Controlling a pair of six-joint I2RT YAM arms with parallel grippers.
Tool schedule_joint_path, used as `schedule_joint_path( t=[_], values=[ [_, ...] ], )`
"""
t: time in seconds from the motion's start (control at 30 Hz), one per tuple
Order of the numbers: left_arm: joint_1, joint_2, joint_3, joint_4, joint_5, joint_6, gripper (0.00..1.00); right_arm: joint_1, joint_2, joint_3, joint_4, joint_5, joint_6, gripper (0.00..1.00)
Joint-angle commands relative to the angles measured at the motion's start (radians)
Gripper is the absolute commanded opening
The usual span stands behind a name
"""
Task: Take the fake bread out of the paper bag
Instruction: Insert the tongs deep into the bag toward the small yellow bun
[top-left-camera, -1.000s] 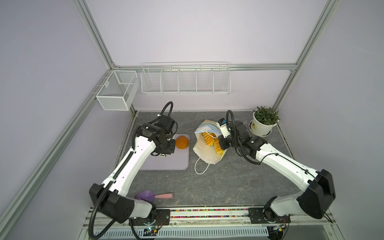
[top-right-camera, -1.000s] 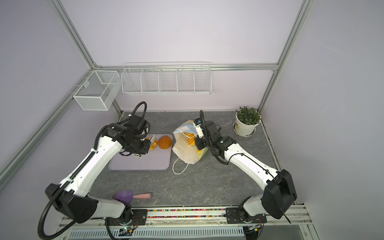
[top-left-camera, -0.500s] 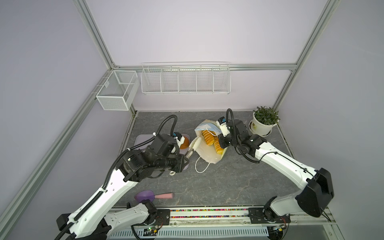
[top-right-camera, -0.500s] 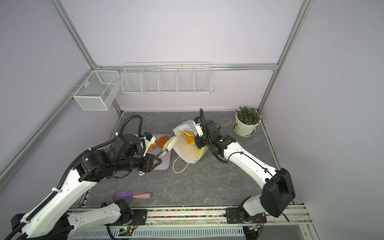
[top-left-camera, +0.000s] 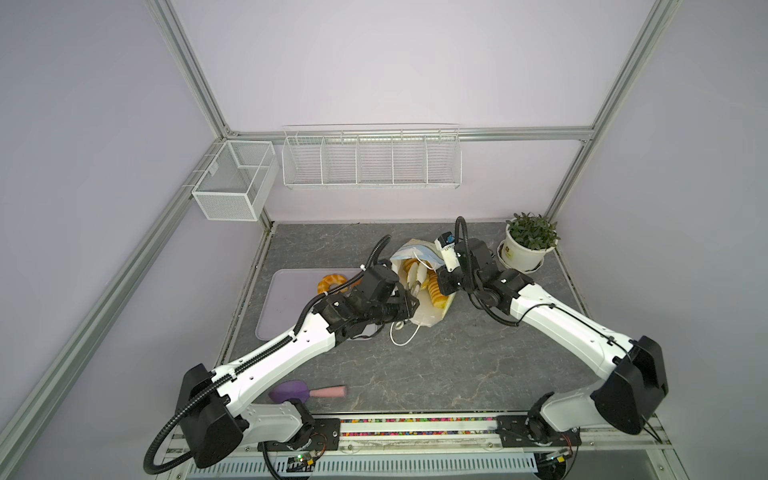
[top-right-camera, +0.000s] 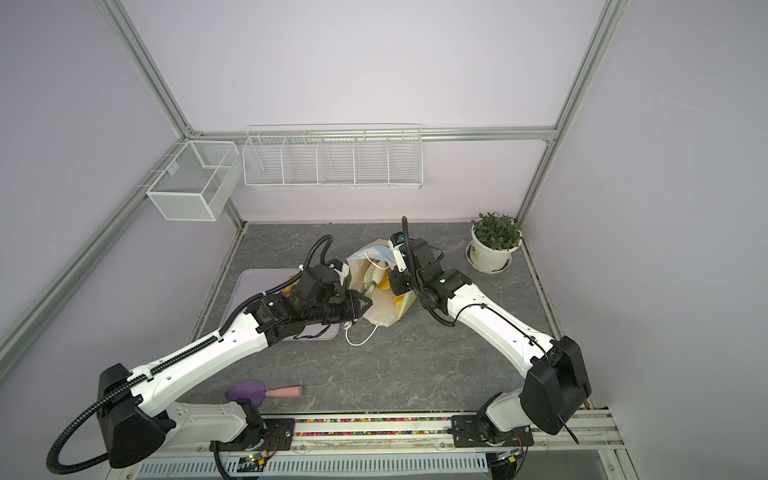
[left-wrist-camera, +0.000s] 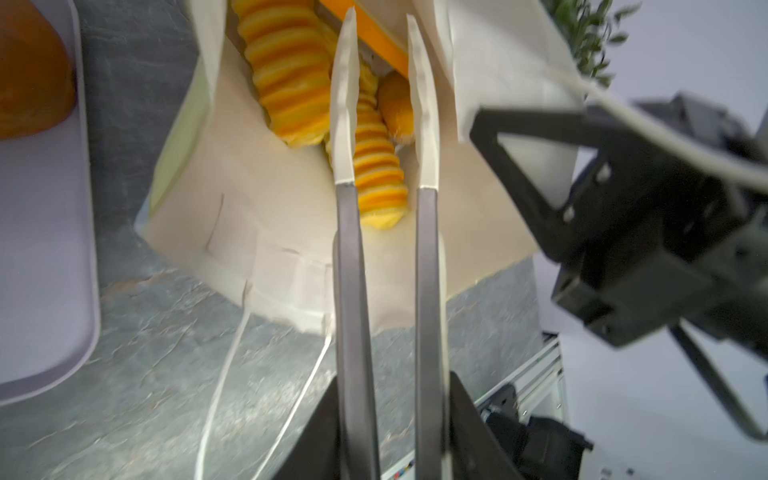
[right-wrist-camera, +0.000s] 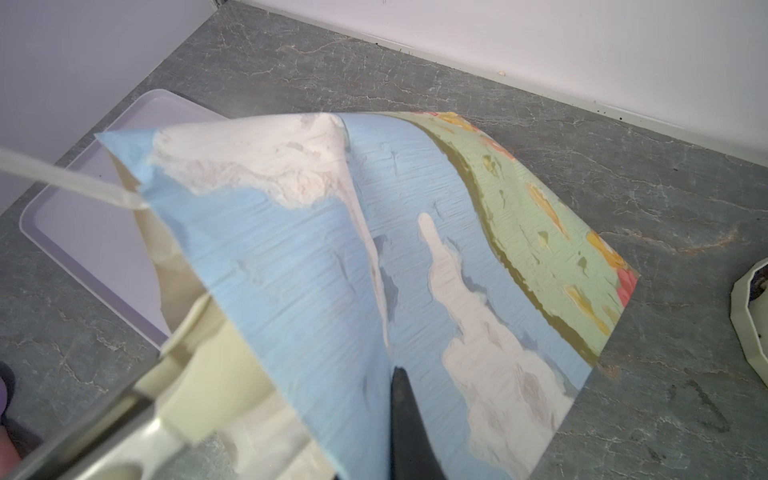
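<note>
Left wrist view shows your left fingers (left-wrist-camera: 344, 104) parted, straddling a ridged loaf (left-wrist-camera: 380, 174) inside the bag (left-wrist-camera: 257, 216). Your right fingers (right-wrist-camera: 405, 424) are clamped on the bag's edge.

Both top views hang high above the front edge of the table (top-left-camera: 457, 365), tilted down toward its back edge, far enough to take in both arms; they share nearly everything, from the tray (top-right-camera: 249, 291) to the potted plant (top-right-camera: 496, 232). The left wrist view sits close behind the left gripper (left-wrist-camera: 381, 18), looking along its fingers (left-wrist-camera: 345, 104) into the paper bag (left-wrist-camera: 266, 216). The right wrist view looks from very near over the bag's printed outside toward the table's back edge. Both wrist views share bag and tray.
</note>
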Motion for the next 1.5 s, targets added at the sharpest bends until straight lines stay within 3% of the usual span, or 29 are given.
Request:
schedule_joint_path(
  t=[0.0,0.27,0.63,1.13,1.47],
  values=[
    [0.023,0.021,-0.033,0.221,-0.002,-0.153,0.34,-0.002,-0.03,-0.025,0.031,0.001,0.04,0.07],
    [0.038,0.132,-0.072,0.399,0.066,-0.301,0.35,-0.001,-0.045,-0.057,0.075,-0.013,0.048,0.07],
    [0.04,0.234,-0.064,0.541,0.092,-0.396,0.38,0.0,-0.065,-0.085,0.075,-0.014,0.017,0.07],
    [0.054,0.317,-0.017,0.57,0.114,-0.408,0.39,-0.001,-0.083,-0.102,0.075,-0.019,-0.001,0.07],
    [0.059,0.338,-0.004,0.625,0.147,-0.407,0.29,-0.001,-0.074,-0.1,0.072,-0.03,0.0,0.07]
  ],
)
